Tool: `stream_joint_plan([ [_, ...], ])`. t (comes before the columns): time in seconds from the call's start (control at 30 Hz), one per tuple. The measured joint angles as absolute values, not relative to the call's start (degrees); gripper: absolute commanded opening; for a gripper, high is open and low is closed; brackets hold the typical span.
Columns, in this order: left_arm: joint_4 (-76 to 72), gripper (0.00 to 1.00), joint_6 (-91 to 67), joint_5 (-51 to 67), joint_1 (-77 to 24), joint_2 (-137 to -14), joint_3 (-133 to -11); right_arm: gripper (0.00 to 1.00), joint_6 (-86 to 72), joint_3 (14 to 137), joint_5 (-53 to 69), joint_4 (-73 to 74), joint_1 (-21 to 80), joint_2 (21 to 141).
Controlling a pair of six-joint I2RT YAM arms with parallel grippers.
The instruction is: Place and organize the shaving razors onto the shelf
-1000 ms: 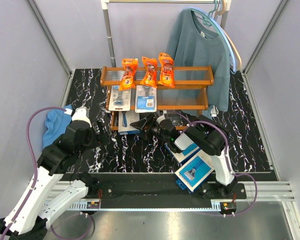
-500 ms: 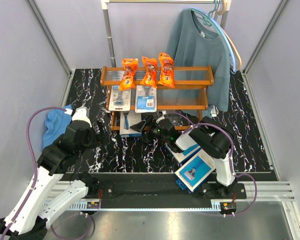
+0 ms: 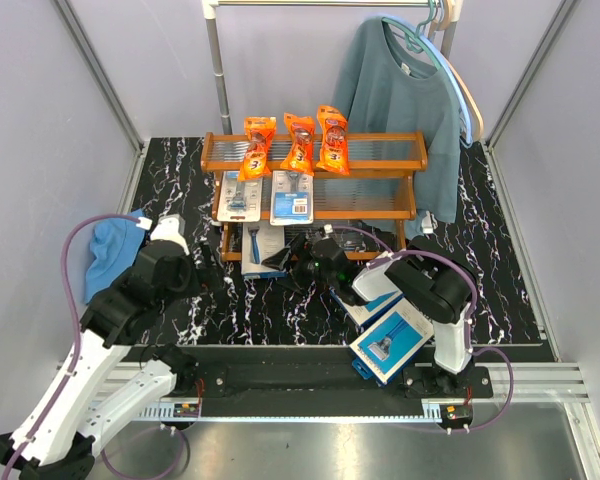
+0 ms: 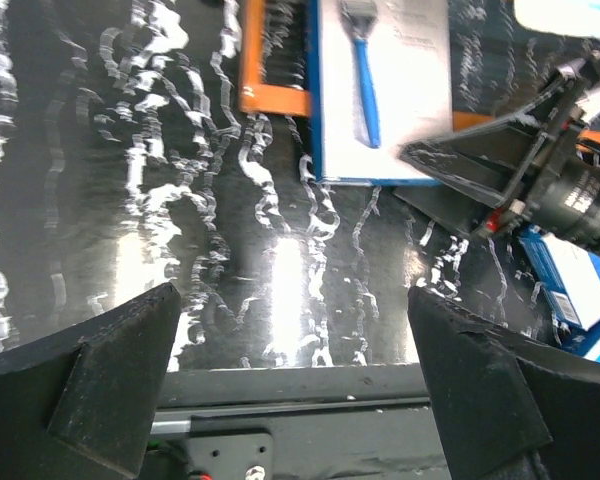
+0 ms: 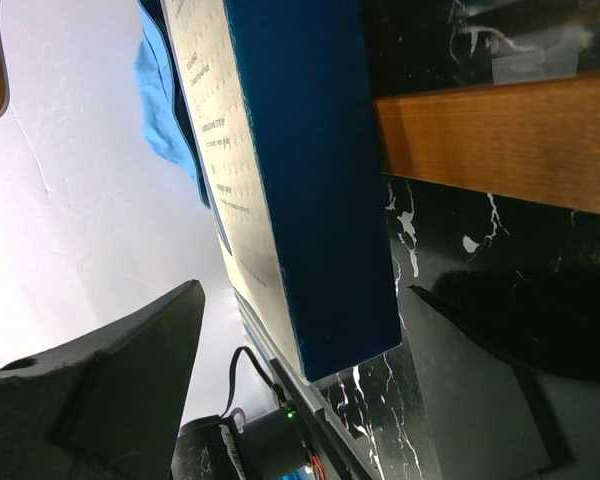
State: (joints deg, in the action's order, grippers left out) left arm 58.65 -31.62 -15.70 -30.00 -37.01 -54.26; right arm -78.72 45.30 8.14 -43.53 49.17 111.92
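Right fingers spread around flat dark-blue razor box; left fingers likewise spread.

Orange razor bags, white-veined black table

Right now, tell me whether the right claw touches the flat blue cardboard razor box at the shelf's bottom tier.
Apart. The right wrist view shows the flat blue razor box inside the open right claw, with a gap visible beside each finger.

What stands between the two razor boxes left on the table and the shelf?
Only the right arm, stretched above the two boxes toward the shelf, its open gripper by the box on the bottom tier. Nothing else visible.
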Motion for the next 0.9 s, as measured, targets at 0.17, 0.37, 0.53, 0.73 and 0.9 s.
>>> stream_joint_plan([
  [0.17, 52.51, 0.89, -33.3, -8.62, -30.0, -40.49, -48.1, 0.91, -78.72, 45.3, 8.14, -43.7, 49.17, 111.92],
  [0.37, 42.33, 0.65, -35.83, -0.75, -30.0, -51.16, -40.8, 0.92, -78.89, 44.1, 7.97, -44.36, 49.17, 110.89],
  [0.53, 35.81, 0.29, -37.71, 2.48, -30.0, -55.33, -38.35, 0.93, -78.98, 42.04, 7.77, -44.31, 49.17, 107.81],
  [0.73, 26.61, 0.08, -39.4, 4.82, -30.0, -60.82, -36.23, 0.93, -79.18, 38.26, 6.55, -44.27, 49.19, 103.2],
  [0.9, 22.09, 0.06, -40.23, 6.33, -30.02, -66.13, -34.5, 0.94, -79.33, 35.42, 6.35, -43.72, 49.19, 99.57],
])
